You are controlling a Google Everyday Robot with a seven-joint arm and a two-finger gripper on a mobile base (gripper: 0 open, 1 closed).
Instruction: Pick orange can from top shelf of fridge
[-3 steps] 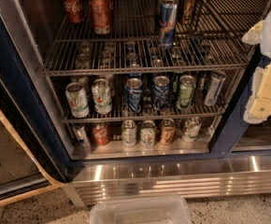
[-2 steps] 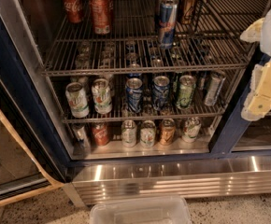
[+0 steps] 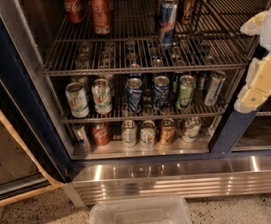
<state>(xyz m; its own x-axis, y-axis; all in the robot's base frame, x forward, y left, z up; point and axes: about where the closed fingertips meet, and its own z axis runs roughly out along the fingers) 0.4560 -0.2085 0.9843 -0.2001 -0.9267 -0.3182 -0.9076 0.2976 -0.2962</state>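
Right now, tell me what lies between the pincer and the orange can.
Camera view: only bare rods of the top shelf lie between the pincer, at the right edge, and the orange can. No other can stands there.

The orange can (image 3: 188, 3), far right on the top shelf (image 3: 145, 63), is coloured coppery orange-brown. Three red Coca-Cola cans (image 3: 101, 13) are seen at the far left, and a blue-and-silver slim can (image 3: 167, 23) is set between. The top shelf is formed of grey wire rods. The fridge (image 3: 228, 130) is framed in dark blue above a shiny silver base (image 3: 173, 177). The gripper (image 3: 259, 78), at the right edge, is coloured pale cream. The floor (image 3: 42, 210) is speckled.
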